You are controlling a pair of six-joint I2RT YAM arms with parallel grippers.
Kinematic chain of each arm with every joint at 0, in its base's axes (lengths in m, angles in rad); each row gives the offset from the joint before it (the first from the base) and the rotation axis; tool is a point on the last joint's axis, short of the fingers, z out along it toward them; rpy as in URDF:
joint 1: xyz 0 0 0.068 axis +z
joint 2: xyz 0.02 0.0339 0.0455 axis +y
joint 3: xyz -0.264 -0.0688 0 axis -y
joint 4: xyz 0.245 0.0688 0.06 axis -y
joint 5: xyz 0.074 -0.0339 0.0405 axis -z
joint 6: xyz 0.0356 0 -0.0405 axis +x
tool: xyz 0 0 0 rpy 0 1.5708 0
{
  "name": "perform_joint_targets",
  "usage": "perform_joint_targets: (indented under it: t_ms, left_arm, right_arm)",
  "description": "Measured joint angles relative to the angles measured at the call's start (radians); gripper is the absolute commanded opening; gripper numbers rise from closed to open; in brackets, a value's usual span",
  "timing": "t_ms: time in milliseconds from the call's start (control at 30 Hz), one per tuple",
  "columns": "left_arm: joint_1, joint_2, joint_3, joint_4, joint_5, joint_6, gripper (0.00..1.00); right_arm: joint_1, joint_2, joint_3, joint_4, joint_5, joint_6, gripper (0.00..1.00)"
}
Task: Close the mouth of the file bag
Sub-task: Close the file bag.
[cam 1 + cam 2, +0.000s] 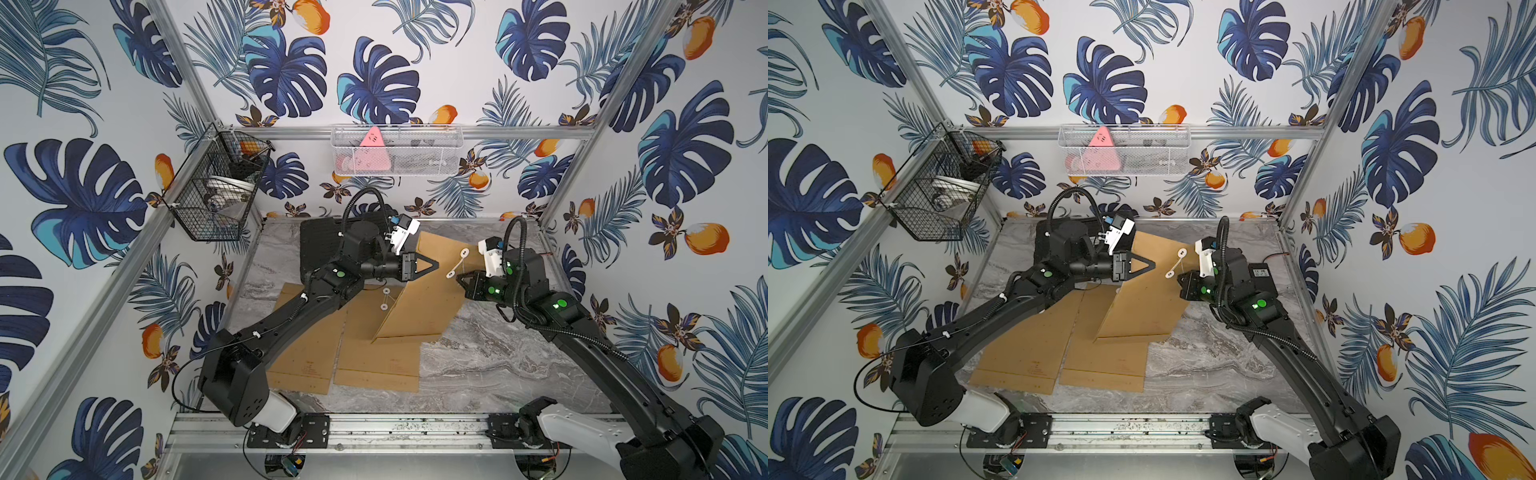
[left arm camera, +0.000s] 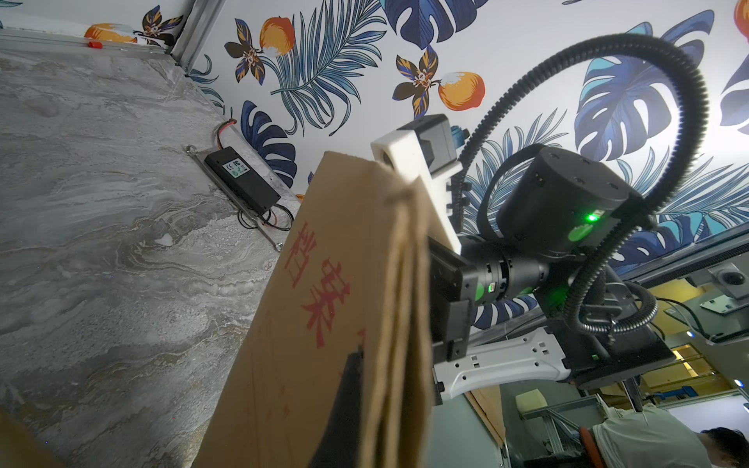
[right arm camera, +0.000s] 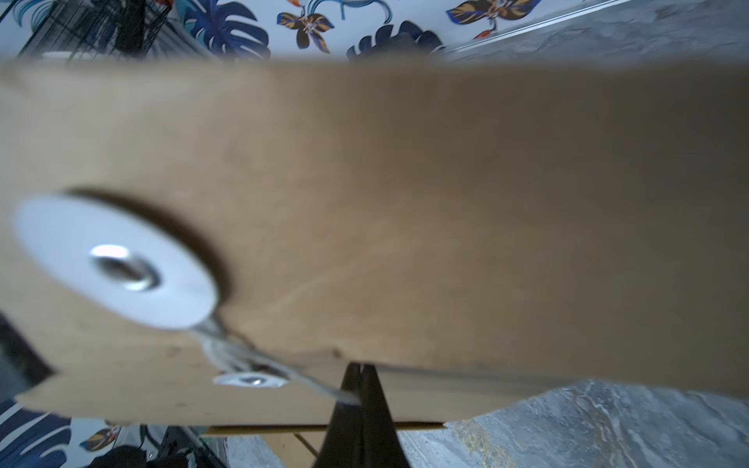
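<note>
The brown paper file bag [image 1: 419, 299] [image 1: 1142, 303] is raised off the table and tilted, its lower edge near the marble. My left gripper [image 1: 436, 264] [image 1: 1153, 264] [image 2: 360, 364] is shut on the bag's upper left edge. One dark finger [image 2: 348, 389] lies against the printed face, and the other is hidden behind the paper. Two white discs [image 1: 464, 252] [image 1: 450, 274] sit near the mouth, joined by a string [image 1: 457, 262]. My right gripper [image 1: 459, 277] [image 1: 1179, 277] [image 3: 360, 368] is shut on the string [image 3: 320, 385] just beside the lower disc [image 3: 247, 380]. The larger disc [image 3: 113, 259] is on the flap.
Two more file bags [image 1: 307, 353] [image 1: 378, 357] lie flat on the marble table [image 1: 498, 365], under the raised one. A black wire basket [image 1: 216, 183] hangs on the left wall and a white mesh basket [image 1: 395, 151] on the back wall. A black power box [image 2: 241, 180] lies by the right wall.
</note>
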Motion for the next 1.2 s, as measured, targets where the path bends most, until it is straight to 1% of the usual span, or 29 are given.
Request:
perform_joint_targets:
  t_ms: [233, 367, 500, 733, 933, 1033, 1200]
  left_arm:
    - [0.007, -0.004, -0.006, 0.002, 0.0, 0.0, 0.0]
    - [0.008, -0.004, -0.006, 0.002, 0.003, 0.007, 0.0]
    - [0.008, -0.004, -0.007, 0.001, 0.005, 0.025, 0.0]
    - [0.014, -0.006, -0.012, -0.013, 0.003, 0.048, 0.0]
    - [0.036, -0.006, -0.013, -0.013, -0.001, 0.048, 0.0]
    - [0.038, 0.0, -0.003, -0.013, -0.001, 0.051, 0.0]
    - [0.038, 0.003, -0.003, -0.029, 0.002, 0.077, 0.0]
  right_arm:
    - [-0.015, -0.019, 0.022, -0.02, -0.007, -0.004, 0.0]
    - [-0.025, -0.021, 0.066, -0.053, -0.008, -0.016, 0.0]
    - [-0.051, 0.014, 0.144, -0.111, -0.019, -0.023, 0.0]
    - [-0.113, 0.057, 0.203, -0.185, -0.082, -0.04, 0.0]
    - [-0.116, 0.058, 0.175, -0.182, -0.186, -0.037, 0.02]
    - [-0.116, 0.047, 0.159, -0.185, -0.22, -0.014, 0.02]
    - [-0.123, 0.064, 0.22, -0.203, -0.252, -0.014, 0.02]
